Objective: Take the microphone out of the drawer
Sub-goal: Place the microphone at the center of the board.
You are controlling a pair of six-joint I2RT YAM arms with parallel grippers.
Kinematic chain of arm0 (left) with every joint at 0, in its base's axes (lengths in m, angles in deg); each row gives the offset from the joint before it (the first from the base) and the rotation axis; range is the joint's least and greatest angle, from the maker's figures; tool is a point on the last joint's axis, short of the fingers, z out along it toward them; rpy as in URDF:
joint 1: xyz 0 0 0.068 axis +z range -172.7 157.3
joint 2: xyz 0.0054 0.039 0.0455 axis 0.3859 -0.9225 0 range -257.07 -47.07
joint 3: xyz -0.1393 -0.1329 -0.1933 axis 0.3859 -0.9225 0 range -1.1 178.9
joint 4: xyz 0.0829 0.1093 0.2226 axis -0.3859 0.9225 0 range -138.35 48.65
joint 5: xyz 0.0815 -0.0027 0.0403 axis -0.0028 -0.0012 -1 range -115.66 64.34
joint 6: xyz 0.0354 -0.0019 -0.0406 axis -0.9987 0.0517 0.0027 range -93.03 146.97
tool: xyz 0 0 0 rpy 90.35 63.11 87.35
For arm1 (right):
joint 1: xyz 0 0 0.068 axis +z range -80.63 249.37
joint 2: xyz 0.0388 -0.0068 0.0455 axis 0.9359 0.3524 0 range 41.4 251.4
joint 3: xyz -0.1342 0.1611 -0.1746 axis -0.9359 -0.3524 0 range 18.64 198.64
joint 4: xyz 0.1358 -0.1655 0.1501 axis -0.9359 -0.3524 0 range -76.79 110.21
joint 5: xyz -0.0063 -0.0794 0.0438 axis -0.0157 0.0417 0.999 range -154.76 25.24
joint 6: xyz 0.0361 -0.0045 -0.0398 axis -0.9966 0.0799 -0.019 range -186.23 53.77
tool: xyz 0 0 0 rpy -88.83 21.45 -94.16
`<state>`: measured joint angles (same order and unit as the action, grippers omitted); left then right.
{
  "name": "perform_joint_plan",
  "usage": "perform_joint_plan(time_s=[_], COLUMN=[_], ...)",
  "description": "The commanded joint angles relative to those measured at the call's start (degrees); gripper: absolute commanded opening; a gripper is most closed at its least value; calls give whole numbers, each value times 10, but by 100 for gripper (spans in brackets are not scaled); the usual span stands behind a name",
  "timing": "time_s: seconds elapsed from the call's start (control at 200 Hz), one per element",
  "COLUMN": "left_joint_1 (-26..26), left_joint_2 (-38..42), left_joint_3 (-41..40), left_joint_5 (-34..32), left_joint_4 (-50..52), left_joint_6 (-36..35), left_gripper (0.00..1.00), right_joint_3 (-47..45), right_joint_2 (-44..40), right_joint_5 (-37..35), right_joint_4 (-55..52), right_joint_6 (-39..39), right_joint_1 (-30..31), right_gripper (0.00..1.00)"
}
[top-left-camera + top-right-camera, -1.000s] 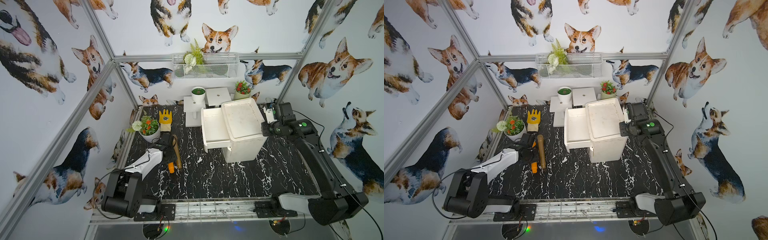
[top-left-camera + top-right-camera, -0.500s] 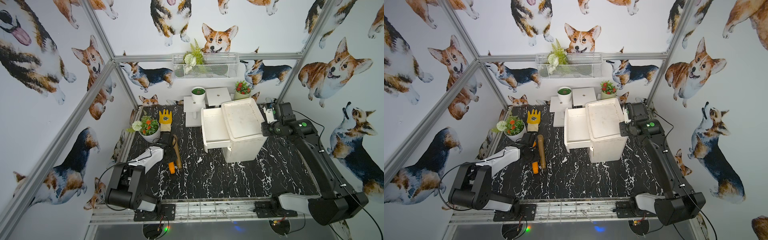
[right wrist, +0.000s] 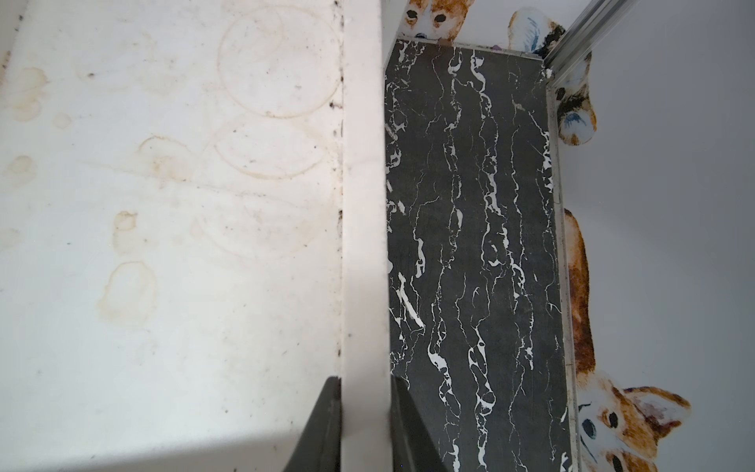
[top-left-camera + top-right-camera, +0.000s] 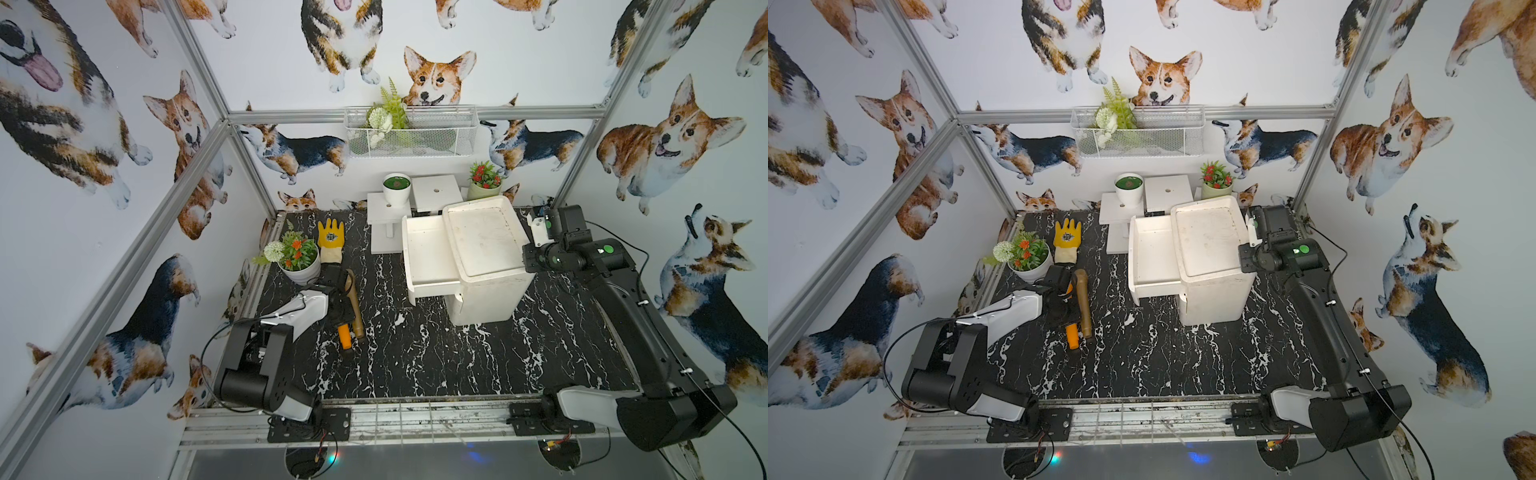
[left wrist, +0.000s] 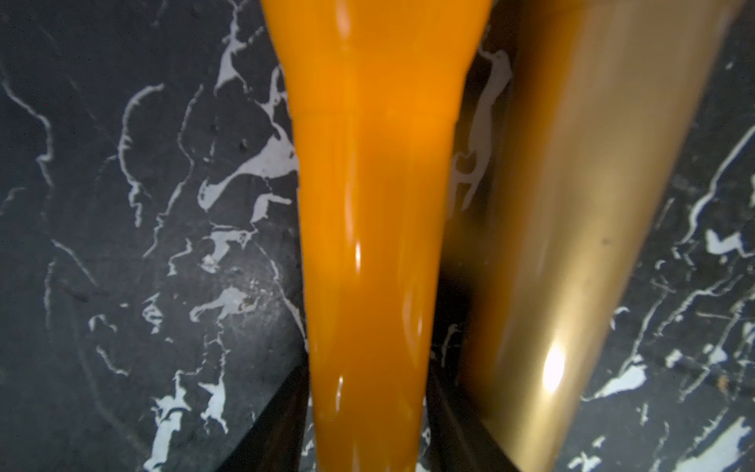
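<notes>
Left tool (image 5: 367, 392) astride orange microphone (image 5: 367, 204) lying on desk (image 5: 122, 245), outside open drawer (image 4: 428, 249); pinching or still open, cannot tell. Right tool (image 3: 363, 380) clamped on cabinet rim (image 3: 363, 204). Likely grasp step; next, lifting the microphone.

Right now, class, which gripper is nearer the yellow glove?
Left. The left gripper sits at the orange microphone just in front of the yellow glove; the right gripper clamps the white cabinet, far across the table.

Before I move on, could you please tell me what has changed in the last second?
The left arm's elbow shifted slightly; the left pincer stayed around the microphone lying on the table, grip unclear. The right pincer stayed shut on the cabinet rim.
</notes>
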<state>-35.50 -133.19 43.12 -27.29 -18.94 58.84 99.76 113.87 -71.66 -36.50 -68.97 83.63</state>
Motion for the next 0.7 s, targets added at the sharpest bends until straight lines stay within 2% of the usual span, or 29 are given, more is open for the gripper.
perform_joint_plan(time_s=[0.0,0.355,0.53,0.555,0.696], left_joint_1=[1,1,1,1,1], left_joint_2=[8,69,105,111,139], left_joint_3=[2,11,40,64,101], left_joint_5=[-4,-19,-31,-30,1], left_joint_4=[11,43,84,88,94], left_joint_6=[-2,-13,-26,-26,-8], left_gripper=[53,55,55,55,54], right_joint_3=[-11,-11,-14,-14,-13], right_joint_2=[10,10,7,7,7], right_joint_5=[53,51,50,50,50], right_joint_4=[-43,-44,-42,-42,-42], right_joint_6=[9,9,9,9,9], right_joint_1=[4,4,4,4,4], right_gripper=[20,20,20,20,20])
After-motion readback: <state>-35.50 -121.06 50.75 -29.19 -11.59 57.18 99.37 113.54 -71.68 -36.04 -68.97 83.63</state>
